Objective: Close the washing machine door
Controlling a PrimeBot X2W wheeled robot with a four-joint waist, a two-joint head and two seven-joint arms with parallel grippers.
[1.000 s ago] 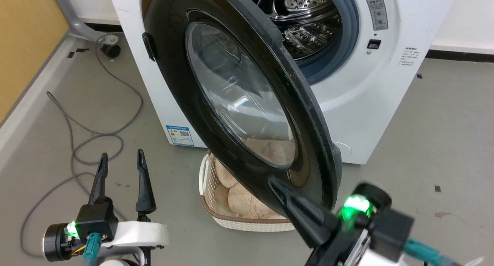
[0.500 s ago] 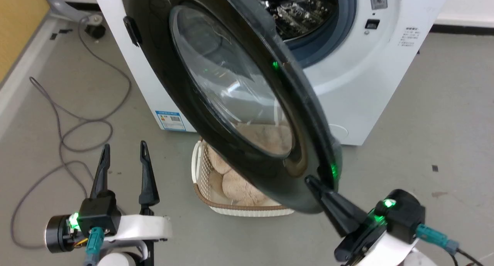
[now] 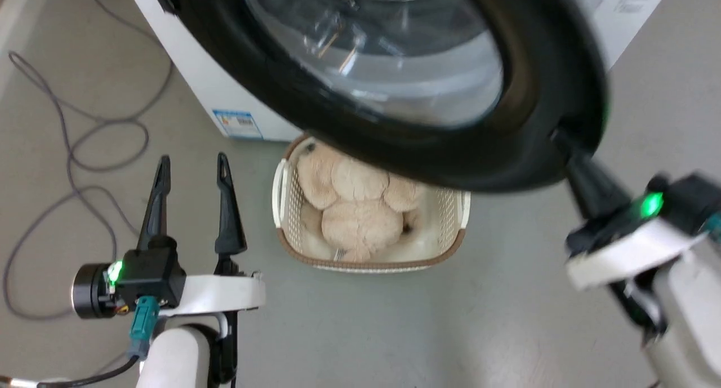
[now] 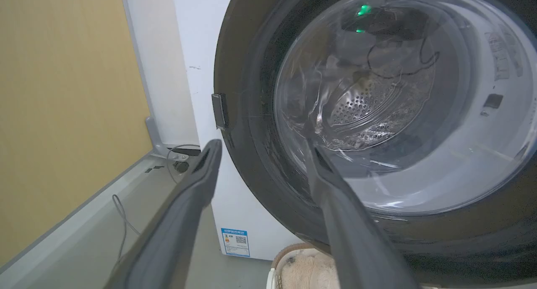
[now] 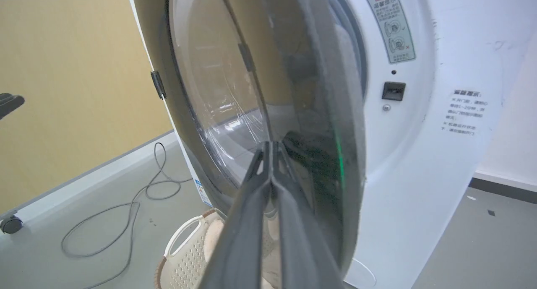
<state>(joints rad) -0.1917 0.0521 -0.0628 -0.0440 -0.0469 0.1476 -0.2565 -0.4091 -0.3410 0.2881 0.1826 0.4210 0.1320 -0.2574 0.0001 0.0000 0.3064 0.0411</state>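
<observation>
The washing machine door (image 3: 450, 168), a glossy black ring around a bulging glass window (image 3: 383, 56), stands partly open before the white washing machine (image 3: 191, 78). My right gripper (image 3: 566, 146) is shut, its tips against the ring's lower right rim. In the right wrist view the shut right gripper (image 5: 270, 144) rests on the door (image 5: 319, 113), and a gap separates door and machine front (image 5: 419, 154) with its lock socket (image 5: 393, 90). My left gripper (image 3: 192, 160) hangs open at lower left, clear of the door. Its open fingers (image 4: 263, 146) frame the door ring (image 4: 243, 113) and latch (image 4: 219, 110).
A white basket (image 3: 366, 262) holding a beige plush toy (image 3: 355, 208) sits on the floor right under the door. A grey cable (image 3: 73, 151) loops on the floor at left. A yellow wall (image 4: 63, 92) stands left of the machine. A blue label (image 3: 239, 123) marks the machine's lower corner.
The head camera has tipped down and closer. The door has swung right, now covering the drum opening in that view, with my shut right gripper following its rim. The left gripper stays open.
</observation>
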